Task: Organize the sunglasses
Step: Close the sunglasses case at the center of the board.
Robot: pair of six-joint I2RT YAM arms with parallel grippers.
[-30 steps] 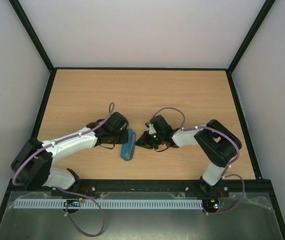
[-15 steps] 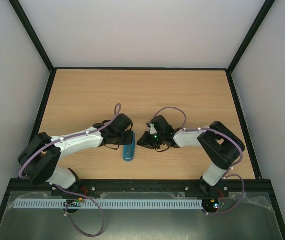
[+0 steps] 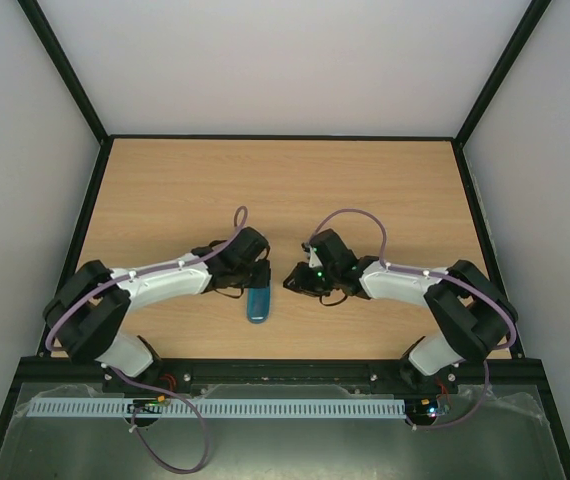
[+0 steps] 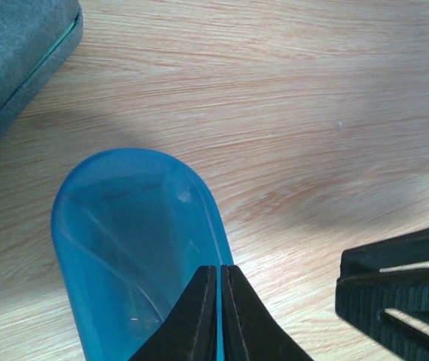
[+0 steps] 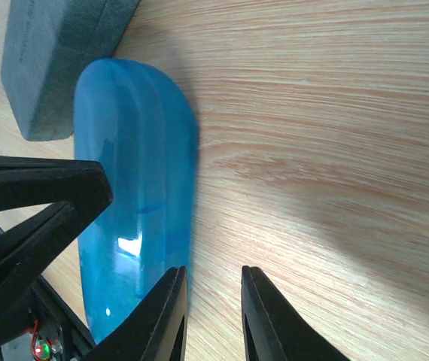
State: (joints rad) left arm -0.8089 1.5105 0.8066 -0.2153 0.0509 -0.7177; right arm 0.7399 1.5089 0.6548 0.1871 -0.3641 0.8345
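No telling where the sunglasses are: neither pair can be made out in any view, and the glossy translucent shell of the blue case [image 3: 258,303] is too reflective to read through. Closed and lying flat near the middle of the wooden table [image 3: 385,190], with its long axis running roughly away from the arm bases. Just beside one rounded end of it, in both wrist views, a corner of a grey-green case [image 4: 11,60], also flat on the wood.

To the blue case's left, the left gripper [image 4: 220,301] — pinched fully together, fingertips pressed one against the other with nothing between, set over the case's rim near its long edge. Impossible to judge whether touching the shell or only hanging above it.

On the opposite side, the right gripper [image 5: 213,316] — parted only narrowly, with bare wood in the gap and nothing held, and its fingertips a little clear of the case's long edge.

Both low over the table and facing each other across the case, on arms bent inward from either end of the near edge.
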